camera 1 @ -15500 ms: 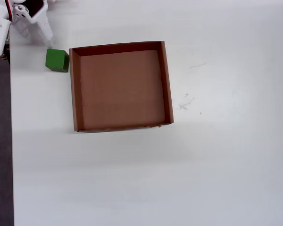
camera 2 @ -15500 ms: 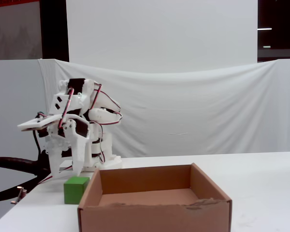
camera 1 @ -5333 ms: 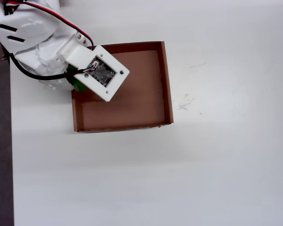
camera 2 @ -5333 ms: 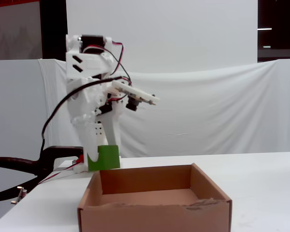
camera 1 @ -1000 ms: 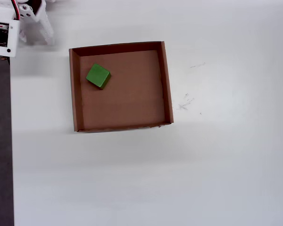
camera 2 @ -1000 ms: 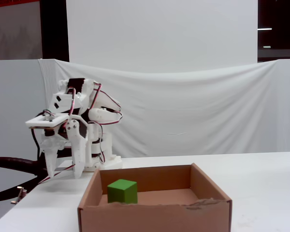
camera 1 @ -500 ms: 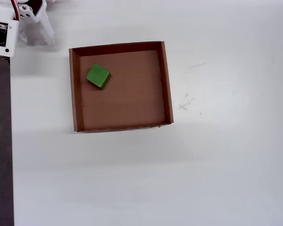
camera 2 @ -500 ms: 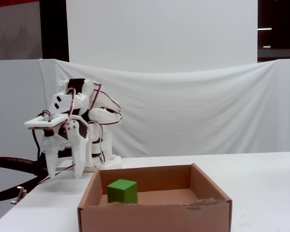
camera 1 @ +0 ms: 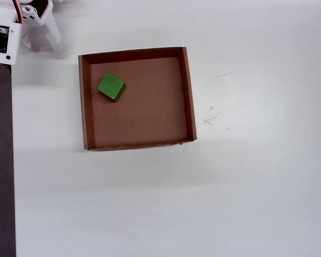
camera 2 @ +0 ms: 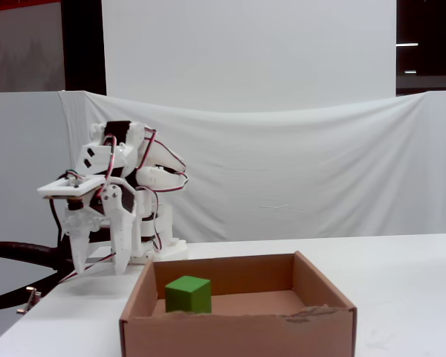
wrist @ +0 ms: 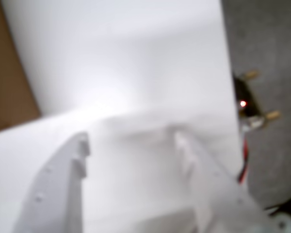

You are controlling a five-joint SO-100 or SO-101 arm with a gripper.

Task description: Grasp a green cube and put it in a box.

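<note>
Green cube (camera 1: pixel 111 86) sits on the floor of the box (camera 1: pixel 189 96), near the corner closest to the gripper (camera 1: pixel 40 42), well apart from the fingers and not touching them. In the overhead view the cube lies down and to the right of the fingertips, turned diagonal to the box walls, with the box's left wall between cube and fingers. Gripper is empty, its two fingers spread apart with a clear gap, tips pointing down over the bare white table (camera 1: pixel 246 193). Cube (camera 2: pixel 188 294): matte bright green, plain faces, sharp edges. Box (camera 2: pixel 238 333): brown cardboard, square, low upright walls, flat floor, a slightly ragged top edge on the near wall in the fixed view. Arm is white plastic with red and black wires. Fixed view shows gripper (camera 2: pixel 98 265) height, tips just above the table beside the box, plus a white cloth backdrop (camera 2: pixel 320 171); the overhead view hides that. Wrist view is blurred: pale fingers (wrist: pixel 58 194) over white table, a brown strip of box (wrist: pixel 9 73) at left, no cube visible there.
</note>
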